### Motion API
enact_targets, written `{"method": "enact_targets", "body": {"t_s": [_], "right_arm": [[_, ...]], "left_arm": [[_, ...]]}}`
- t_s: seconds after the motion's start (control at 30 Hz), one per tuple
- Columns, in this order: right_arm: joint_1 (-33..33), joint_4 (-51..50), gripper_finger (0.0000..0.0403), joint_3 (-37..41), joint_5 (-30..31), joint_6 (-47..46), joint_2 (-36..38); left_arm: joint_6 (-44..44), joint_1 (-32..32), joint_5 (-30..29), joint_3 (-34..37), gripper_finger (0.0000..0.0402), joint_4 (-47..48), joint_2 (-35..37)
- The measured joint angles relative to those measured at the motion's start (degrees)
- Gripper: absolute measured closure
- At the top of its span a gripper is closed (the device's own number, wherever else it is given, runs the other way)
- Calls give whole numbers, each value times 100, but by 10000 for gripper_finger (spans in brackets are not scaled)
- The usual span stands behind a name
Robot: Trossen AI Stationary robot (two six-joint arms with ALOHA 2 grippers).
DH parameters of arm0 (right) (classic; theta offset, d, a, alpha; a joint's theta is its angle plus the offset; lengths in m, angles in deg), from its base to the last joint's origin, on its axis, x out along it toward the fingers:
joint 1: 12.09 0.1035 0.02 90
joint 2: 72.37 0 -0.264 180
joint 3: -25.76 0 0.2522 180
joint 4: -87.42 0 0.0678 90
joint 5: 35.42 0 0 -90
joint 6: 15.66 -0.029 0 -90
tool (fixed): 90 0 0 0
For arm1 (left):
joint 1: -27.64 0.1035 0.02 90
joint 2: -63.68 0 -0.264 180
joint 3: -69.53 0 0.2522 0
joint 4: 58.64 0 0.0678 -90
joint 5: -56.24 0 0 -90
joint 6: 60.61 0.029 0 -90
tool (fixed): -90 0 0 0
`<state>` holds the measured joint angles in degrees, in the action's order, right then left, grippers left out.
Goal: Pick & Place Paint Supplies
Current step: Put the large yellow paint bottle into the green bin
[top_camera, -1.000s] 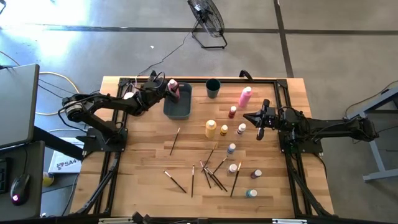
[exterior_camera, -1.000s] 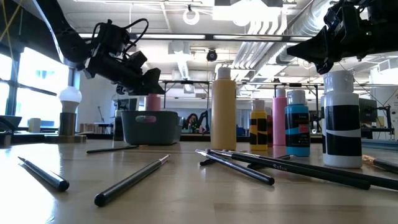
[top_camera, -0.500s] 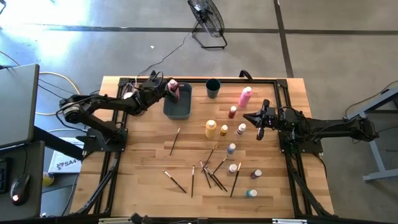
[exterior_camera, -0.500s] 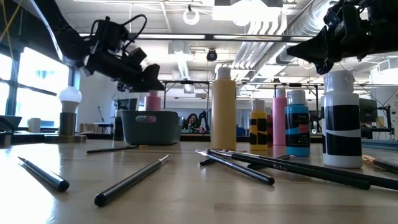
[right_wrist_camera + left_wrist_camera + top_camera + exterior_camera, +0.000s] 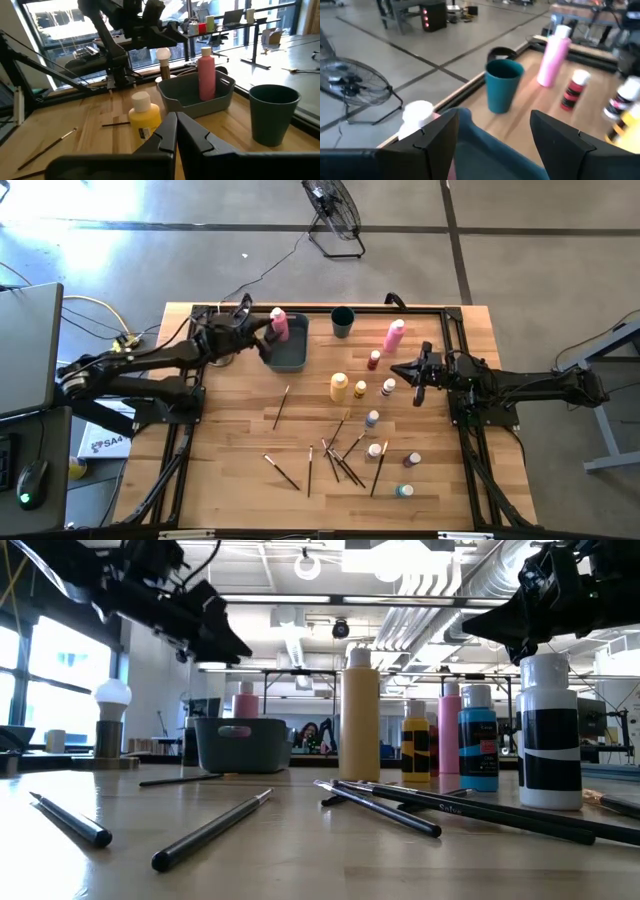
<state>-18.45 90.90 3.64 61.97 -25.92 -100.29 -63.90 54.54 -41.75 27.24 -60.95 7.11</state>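
One bottle binned, most supplies left
Pink bottle (image 5: 278,325) stands in grey bin (image 5: 290,358); left end effector (image 5: 258,340) spread, empty; right end effector (image 5: 403,369) pressed together; brushes (image 5: 340,460) lie mid-worktop

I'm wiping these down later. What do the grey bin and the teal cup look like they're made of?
Grey rectangular bin: looks like matte moulded plastic, with rounded corners and a rolled rim. Teal tapered cup: probably plastic too, smooth with a soft sheen and a thin, even wall.
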Motion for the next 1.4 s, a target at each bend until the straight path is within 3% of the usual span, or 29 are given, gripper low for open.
{"method": "enact_targets", "body": {"t_s": [0.23,0.57,1.1,1.4], "right_arm": [[-1,2,400,0,-22,-5,0],[-1,-48,400,0,-10,-3,0],[-1,-65,400,0,18,-1,-13],[-1,-61,400,0,18,92,-22]], "left_arm": [[442,-1371,-907,10,158,308,659],[909,-2774,-940,26,158,312,819],[909,-3701,-909,26,158,683,788],[907,-3703,-920,26,158,682,790]]}}
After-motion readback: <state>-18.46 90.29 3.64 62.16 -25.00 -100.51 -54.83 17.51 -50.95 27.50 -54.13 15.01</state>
